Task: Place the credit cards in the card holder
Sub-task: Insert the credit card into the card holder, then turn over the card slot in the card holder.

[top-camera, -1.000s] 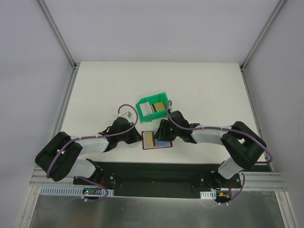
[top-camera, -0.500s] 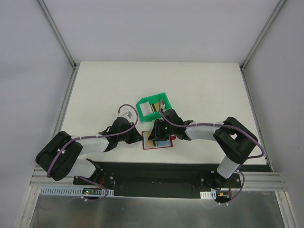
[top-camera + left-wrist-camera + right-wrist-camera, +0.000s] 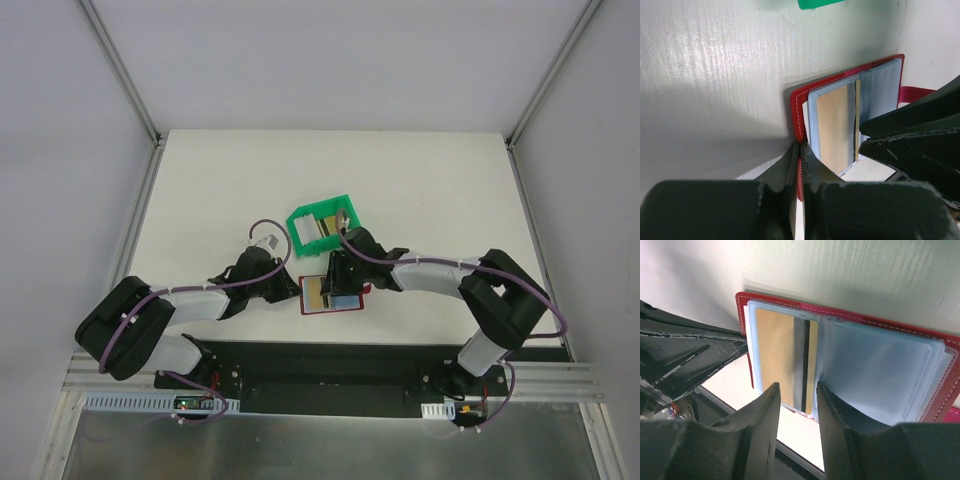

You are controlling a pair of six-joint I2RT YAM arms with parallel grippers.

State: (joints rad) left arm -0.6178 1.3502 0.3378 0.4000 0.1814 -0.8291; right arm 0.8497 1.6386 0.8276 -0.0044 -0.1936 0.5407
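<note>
The card holder (image 3: 345, 299) lies open on the table, dark red with pale blue pockets. A golden credit card (image 3: 313, 293) with a dark stripe sits in its left pocket, also plain in the right wrist view (image 3: 775, 357) and the left wrist view (image 3: 834, 127). My left gripper (image 3: 297, 290) is shut on the holder's red left edge (image 3: 801, 167). My right gripper (image 3: 337, 286) hangs over the holder's middle, jaws open (image 3: 797, 390) with nothing between them, just above the card's near edge. More credit cards (image 3: 331, 229) lie in the green bin.
The green plastic bin (image 3: 300, 216) stands just behind the holder, close to my right wrist. The table's near edge and the black base rail (image 3: 320, 360) run right in front of the holder. Both arms crowd the holder from either side.
My right gripper turned slightly over the holder, and the golden card still shows. The left gripper kept its hold and has not moved.
</note>
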